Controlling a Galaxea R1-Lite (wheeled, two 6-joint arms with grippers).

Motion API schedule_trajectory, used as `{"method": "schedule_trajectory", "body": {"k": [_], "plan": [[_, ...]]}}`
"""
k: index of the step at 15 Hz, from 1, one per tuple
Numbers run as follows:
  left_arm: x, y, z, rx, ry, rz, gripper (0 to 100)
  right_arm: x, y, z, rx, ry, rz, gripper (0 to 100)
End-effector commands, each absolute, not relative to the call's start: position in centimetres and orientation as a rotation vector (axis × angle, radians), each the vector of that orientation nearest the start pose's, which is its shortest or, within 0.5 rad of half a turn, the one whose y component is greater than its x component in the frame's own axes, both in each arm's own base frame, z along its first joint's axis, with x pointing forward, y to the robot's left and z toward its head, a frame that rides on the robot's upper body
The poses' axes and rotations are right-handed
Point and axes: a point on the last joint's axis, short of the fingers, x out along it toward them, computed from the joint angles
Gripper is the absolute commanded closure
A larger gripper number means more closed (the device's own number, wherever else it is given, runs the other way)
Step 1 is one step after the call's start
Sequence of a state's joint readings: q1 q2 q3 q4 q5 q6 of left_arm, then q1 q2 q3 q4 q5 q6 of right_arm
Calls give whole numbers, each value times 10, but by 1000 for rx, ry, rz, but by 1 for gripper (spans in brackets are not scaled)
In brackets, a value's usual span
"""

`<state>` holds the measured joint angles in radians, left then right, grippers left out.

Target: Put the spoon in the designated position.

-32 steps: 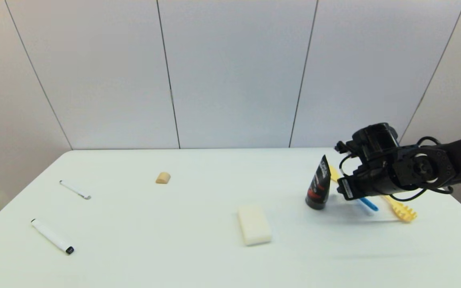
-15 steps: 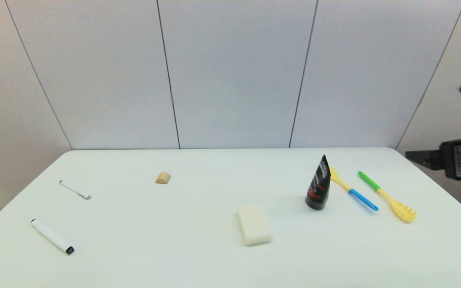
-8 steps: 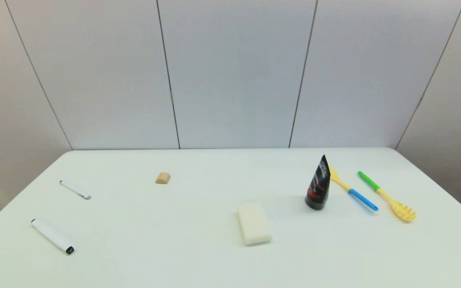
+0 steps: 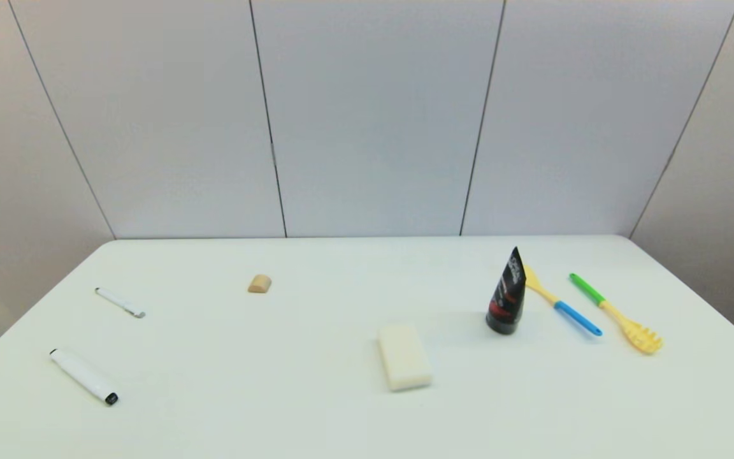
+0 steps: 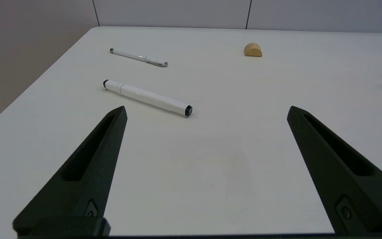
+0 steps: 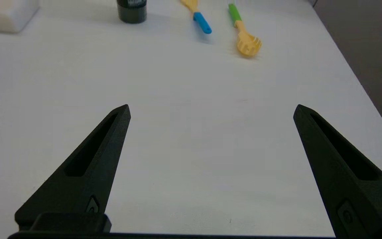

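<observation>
The spoon [image 4: 561,305] lies just beside the black tube [image 4: 507,299], and both the right gripper [image 6: 211,113] and left gripper [image 5: 206,111] are spread wide and holding nothing, so a grab might tip the tube.

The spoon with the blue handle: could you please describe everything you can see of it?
The spoon is a slim utensil that looks like plastic, with a yellow oval bowl and neck and a bright blue handle end. It lies flat on the white table, on the robot's right side, bowl toward the far edge and partly hidden behind the black tube, whether touching it is unclear. The green-handled pasta fork lies beside it, apart. No gripper holds it.
</observation>
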<state>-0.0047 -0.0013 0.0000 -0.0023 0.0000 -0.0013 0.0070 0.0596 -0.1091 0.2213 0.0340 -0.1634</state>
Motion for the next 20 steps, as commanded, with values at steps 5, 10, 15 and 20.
{"method": "schedule_trajectory", "body": {"k": [5,10,15,20], "plan": [[-23,0,76,-2,-3,-5,0,-23,0,77,-22,-11,26,0],[-23,0,76,-2,-3,-5,0,-23,0,77,-22,-16,26,0],[-23,0,76,-2,-3,-5,0,-23,0,77,-18,-11,24,0],[-23,0,76,-2,-3,-5,0,-23,0,77,-19,-14,24,0]]}}
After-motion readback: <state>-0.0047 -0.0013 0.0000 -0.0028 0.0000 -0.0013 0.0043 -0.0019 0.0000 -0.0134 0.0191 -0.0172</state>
